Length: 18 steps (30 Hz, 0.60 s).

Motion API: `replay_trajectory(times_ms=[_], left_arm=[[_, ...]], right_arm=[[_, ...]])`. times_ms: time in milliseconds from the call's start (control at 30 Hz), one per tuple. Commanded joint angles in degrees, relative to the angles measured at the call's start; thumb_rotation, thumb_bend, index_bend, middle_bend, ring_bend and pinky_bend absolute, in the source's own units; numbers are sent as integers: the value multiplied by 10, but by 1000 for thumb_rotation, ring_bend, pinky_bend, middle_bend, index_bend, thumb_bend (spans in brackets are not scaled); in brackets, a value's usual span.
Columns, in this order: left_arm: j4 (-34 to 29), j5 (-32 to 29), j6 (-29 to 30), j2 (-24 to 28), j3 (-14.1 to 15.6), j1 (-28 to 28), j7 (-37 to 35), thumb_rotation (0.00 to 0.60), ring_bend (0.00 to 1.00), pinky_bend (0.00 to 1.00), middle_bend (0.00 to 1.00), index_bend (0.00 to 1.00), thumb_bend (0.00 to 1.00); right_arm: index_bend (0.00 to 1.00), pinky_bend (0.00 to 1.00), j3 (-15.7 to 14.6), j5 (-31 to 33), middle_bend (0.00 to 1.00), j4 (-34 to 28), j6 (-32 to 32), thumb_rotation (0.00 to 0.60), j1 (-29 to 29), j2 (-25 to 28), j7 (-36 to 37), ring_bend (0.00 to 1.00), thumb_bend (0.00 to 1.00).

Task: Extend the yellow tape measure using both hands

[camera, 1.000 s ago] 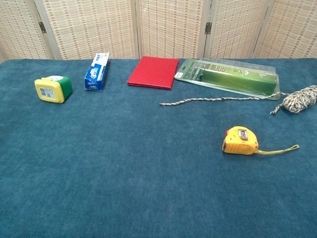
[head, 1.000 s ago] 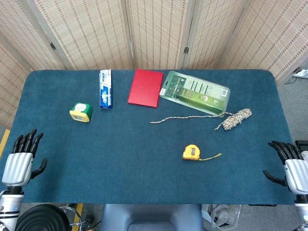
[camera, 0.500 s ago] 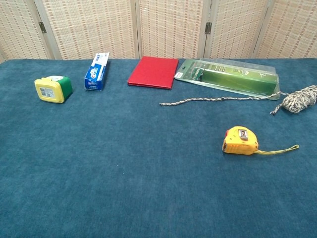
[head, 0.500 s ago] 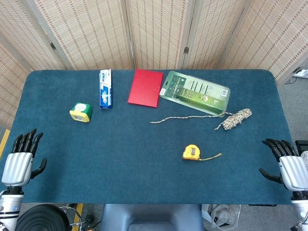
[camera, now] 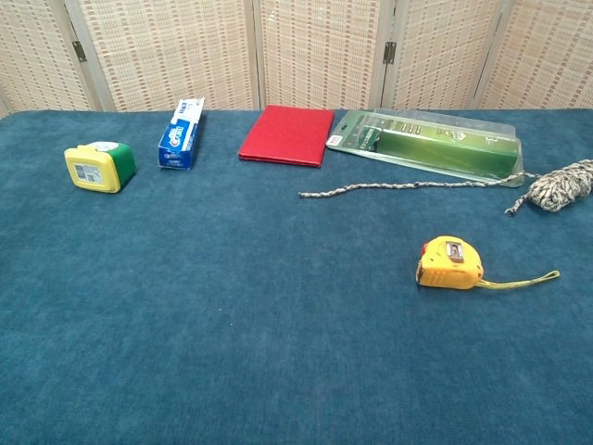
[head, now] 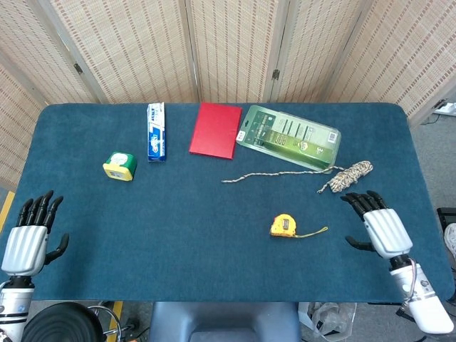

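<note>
The yellow tape measure (head: 283, 226) (camera: 449, 262) lies flat on the blue table, a thin yellow strap (head: 315, 231) (camera: 521, 280) trailing to its right. My right hand (head: 380, 225) hovers over the table to the right of the strap, fingers spread, holding nothing. My left hand (head: 30, 239) stays at the table's front left corner, fingers apart and empty. Neither hand appears in the chest view.
A coiled rope (head: 349, 175) with a loose end (head: 271, 174) lies behind the tape measure. Along the back are a clear-packed tool set (head: 288, 137), a red book (head: 216, 130) and a toothpaste box (head: 156, 131). A yellow-green box (head: 120, 166) sits at the left.
My right hand has moved leftward from the table's right edge to further over the table, near the strap. The left hand and the tape measure have not moved.
</note>
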Motion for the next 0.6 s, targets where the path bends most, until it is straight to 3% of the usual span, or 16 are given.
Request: replay_trajectory(times_ms=[33,600], left_arm=[[1,-2,1,0,0,2,-2,600,0,0,0,88,449],[5,-3,3,-2,3,7,-6,600,0,0,0,89,448]], right_arm=[[156,101,11,16,201,-9,-32,600,28,-19,-20,174,212],[146,110,26,97,212,36,-146,600,131,-141,-88,177,211]])
